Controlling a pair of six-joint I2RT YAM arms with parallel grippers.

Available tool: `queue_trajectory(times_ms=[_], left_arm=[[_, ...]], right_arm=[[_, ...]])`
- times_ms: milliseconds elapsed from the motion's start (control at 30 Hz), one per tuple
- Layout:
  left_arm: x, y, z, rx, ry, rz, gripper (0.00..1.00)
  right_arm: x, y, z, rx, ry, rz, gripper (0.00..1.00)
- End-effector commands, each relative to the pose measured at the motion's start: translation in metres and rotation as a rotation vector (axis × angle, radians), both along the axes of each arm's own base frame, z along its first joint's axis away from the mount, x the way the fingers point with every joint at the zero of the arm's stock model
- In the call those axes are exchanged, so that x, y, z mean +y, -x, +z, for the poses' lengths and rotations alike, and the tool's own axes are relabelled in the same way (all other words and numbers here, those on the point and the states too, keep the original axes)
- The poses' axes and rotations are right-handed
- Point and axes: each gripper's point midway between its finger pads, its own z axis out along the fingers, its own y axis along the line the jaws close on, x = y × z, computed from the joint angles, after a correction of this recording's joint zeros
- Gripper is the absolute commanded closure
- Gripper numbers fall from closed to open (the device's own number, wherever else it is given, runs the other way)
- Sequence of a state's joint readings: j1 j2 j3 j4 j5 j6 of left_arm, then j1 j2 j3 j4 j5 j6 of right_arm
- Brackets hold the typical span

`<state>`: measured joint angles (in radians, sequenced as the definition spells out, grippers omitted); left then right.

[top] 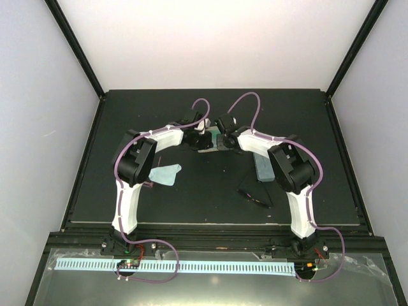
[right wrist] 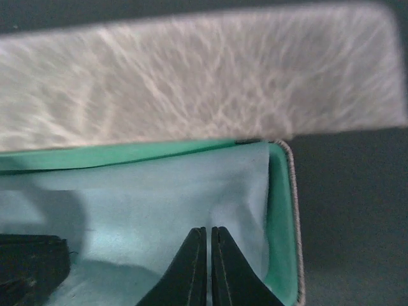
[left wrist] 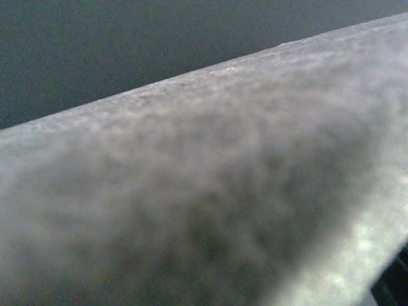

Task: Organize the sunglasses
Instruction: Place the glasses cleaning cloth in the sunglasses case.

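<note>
One pair of sunglasses (top: 255, 193) with a thin frame lies on the dark mat, right of centre, away from both grippers. Both arms meet over an open beige-grey case (top: 215, 144) at mid-table. In the right wrist view the case shows its green lining (right wrist: 282, 223), a light blue cloth (right wrist: 159, 197) lying inside, and its raised felt lid (right wrist: 191, 76). My right gripper (right wrist: 208, 231) is shut, its tips down at the cloth. The black shape (right wrist: 29, 268) over the case at lower left is my left gripper's fingertip. My left gripper (top: 203, 135) is by the lid (left wrist: 210, 191), which blurs out its view.
A second light blue cloth (top: 166, 173) lies on the mat beside the left arm. A blue-grey oblong case (top: 263, 167) lies under the right arm's forearm. Black rails and white walls edge the mat on the sides and back.
</note>
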<state>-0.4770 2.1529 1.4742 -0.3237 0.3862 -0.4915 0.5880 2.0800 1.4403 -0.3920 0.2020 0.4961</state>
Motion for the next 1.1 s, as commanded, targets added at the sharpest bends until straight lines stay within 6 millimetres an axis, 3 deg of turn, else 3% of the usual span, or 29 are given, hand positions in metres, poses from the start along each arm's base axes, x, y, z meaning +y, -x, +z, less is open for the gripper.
queue_trajectory(times_ms=[0,167,333,500,633,800,900,1067], left_arm=[[0.01,0.009,-0.01,0.023,-0.04,0.01,0.98],[0.039,0.013,-0.023,0.03,-0.182,0.086,0.98],[0.047,0.017,-0.021,0.024,-0.213,0.09,0.99],[0.034,0.02,0.006,-0.015,-0.132,0.042,0.96],[0.027,0.021,0.038,-0.062,-0.068,0.013,0.9],[0.034,0.03,0.076,-0.131,-0.046,0.027,0.81],[0.045,0.045,0.095,-0.169,-0.034,0.053,0.77],[0.062,0.087,0.107,-0.184,0.018,0.059,0.7]], right_arm=[[0.0,-0.017,-0.008,-0.054,0.015,-0.029,0.94],[-0.029,-0.025,-0.012,-0.094,0.139,-0.137,0.93],[-0.05,-0.027,0.004,-0.152,0.191,-0.226,0.86],[-0.036,-0.023,0.02,-0.143,0.116,-0.162,0.75],[-0.03,-0.009,0.046,-0.144,0.03,-0.121,0.66],[-0.049,0.029,0.071,-0.131,0.014,-0.105,0.54],[-0.076,0.062,0.071,-0.099,0.055,-0.132,0.46],[-0.13,0.127,0.061,-0.039,0.14,-0.201,0.44]])
